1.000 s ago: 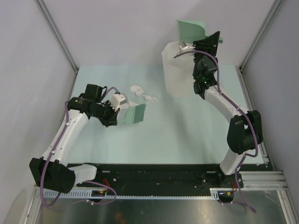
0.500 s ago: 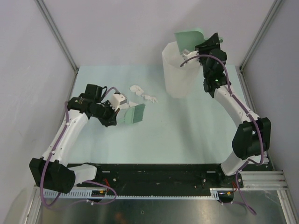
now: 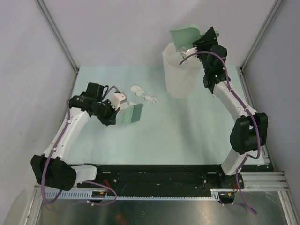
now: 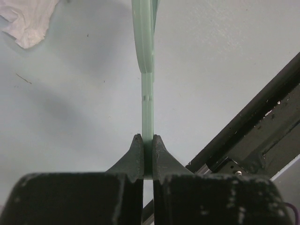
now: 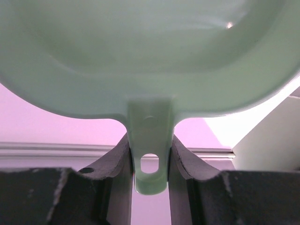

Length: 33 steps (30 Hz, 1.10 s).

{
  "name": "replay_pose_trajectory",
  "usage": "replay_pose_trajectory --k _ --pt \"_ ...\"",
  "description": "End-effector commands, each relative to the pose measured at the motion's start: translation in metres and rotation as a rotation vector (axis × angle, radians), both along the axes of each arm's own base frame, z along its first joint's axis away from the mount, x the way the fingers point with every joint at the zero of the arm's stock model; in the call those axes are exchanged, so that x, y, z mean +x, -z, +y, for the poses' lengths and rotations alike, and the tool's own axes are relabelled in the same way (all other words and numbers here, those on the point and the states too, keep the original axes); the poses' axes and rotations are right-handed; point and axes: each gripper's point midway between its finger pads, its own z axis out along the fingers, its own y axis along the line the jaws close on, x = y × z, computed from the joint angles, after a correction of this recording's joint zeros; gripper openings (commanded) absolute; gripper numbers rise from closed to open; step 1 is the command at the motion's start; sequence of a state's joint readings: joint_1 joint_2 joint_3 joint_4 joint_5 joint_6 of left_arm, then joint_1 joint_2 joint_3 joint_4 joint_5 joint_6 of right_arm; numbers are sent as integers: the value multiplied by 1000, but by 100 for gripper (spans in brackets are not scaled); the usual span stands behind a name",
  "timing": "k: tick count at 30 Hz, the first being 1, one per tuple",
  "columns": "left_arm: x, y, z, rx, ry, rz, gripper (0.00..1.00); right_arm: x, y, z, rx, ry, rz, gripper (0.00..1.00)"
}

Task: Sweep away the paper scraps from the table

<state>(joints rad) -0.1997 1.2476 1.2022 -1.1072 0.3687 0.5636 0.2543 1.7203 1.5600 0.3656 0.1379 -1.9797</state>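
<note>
The right gripper (image 3: 199, 45) clasps the dustpan (image 3: 184, 35) above the bin (image 3: 178, 79), upper right. Several paper scraps (image 3: 138, 89) lie unswept on the table (image 3: 187, 122), left of centre, beside the left gripper (image 3: 121, 114), which is clenched on a sweeper (image 3: 134, 114).

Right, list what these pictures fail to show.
Top view: inside of the tall white faceted bin, behind its wall and the pale green plastic dustpan.
Left wrist: flat green sweeper blade runs off top edge; crumpled white paper scrap cut by the corner.
Top view: scrap count, too small.
</note>
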Motion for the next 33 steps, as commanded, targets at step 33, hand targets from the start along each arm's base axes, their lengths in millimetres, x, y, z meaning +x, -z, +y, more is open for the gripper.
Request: replay_pose_trajectory --k 33 --pt "142 -56 -20 78 -173 -244 0 -363 324 176 1226 600 1459 0"
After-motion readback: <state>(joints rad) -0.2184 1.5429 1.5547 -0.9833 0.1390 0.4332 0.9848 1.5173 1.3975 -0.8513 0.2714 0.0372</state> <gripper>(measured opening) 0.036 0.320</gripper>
